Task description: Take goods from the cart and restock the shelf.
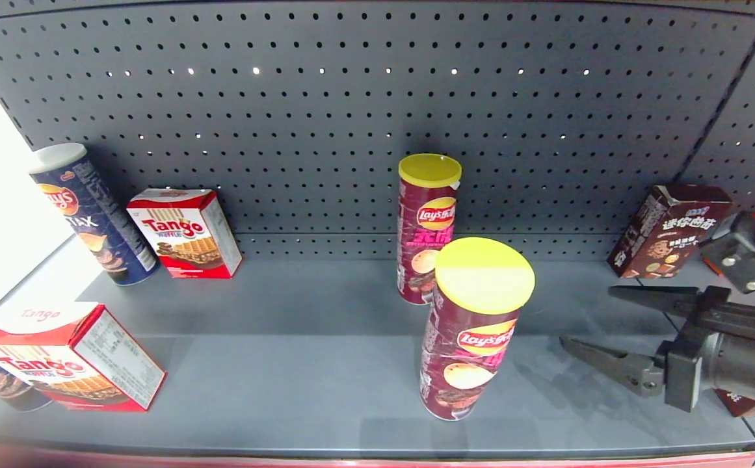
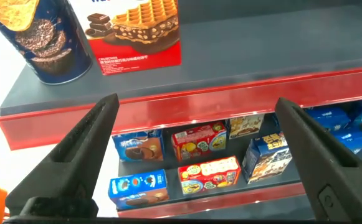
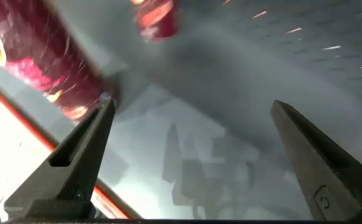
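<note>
Shelf (image 1: 325, 370), seen from the head view.

- Two maroon chip cans with yellow lids stand upright at centre. The front can (image 1: 473, 331) is near the shelf's front edge. The back can (image 1: 428, 227) is close to the pegboard (image 1: 325, 117). They stand one behind the other, probably to build a row from back to front. Cannot tell whether they touch.
- Right end effector (image 1: 586, 315), right of frame: just beside the front can's lower half, apart from it, fingers spread with nothing between them. I judge that can is placed and standing on its own.
- Left end effector (image 2: 196, 102): spread wide and empty, out in front of the shelf's red lip (image 2: 56, 121), with small boxes (image 2: 199, 158) on the level below.
- Upper left: blue can (image 1: 91, 214) and wafer box (image 1: 185, 233). Lower left: second wafer box (image 1: 68, 357) at the front edge. Right, near the back: cookie box (image 1: 666, 231).

Both end effectors are empty, so the next item would have to come from the cart. Risk: the front can is tall and narrow, and a brush from the right arm could tip it.
</note>
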Tool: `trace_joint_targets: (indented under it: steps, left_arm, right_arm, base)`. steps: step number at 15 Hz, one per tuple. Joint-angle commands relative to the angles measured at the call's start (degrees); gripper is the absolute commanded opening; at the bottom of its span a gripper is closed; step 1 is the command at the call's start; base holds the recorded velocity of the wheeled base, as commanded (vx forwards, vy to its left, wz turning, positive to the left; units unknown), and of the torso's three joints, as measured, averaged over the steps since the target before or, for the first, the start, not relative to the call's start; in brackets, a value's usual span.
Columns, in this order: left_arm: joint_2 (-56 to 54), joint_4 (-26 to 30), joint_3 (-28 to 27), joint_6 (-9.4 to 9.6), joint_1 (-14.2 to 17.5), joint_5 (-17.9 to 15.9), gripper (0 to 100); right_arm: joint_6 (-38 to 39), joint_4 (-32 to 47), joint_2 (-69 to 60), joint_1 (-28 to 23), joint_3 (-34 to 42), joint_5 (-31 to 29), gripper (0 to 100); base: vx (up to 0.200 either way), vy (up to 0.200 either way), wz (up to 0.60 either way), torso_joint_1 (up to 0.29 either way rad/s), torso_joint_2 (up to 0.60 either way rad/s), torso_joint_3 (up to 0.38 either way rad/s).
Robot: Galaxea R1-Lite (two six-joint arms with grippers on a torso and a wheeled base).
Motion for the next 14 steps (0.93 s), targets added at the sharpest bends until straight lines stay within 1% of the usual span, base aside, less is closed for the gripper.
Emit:
trace_joint_targets:
  steps: [1,14]
  left_arm:
    - [0.2,0.0,0.0,0.04,0.0,0.0,100]
    - [0.2,0.0,0.0,-0.05,0.0,0.0,100]
  right_arm:
    - [-0.2,-0.1,4.7,2.3,0.0,0.0,100]
    - [-0.2,0.0,5.9,4.2,0.5,0.0,100]
  base:
    - [0.000,0.000,0.00,0.000,0.00,0.000]
    - [0.000,0.000,0.00,0.000,0.00,0.000]
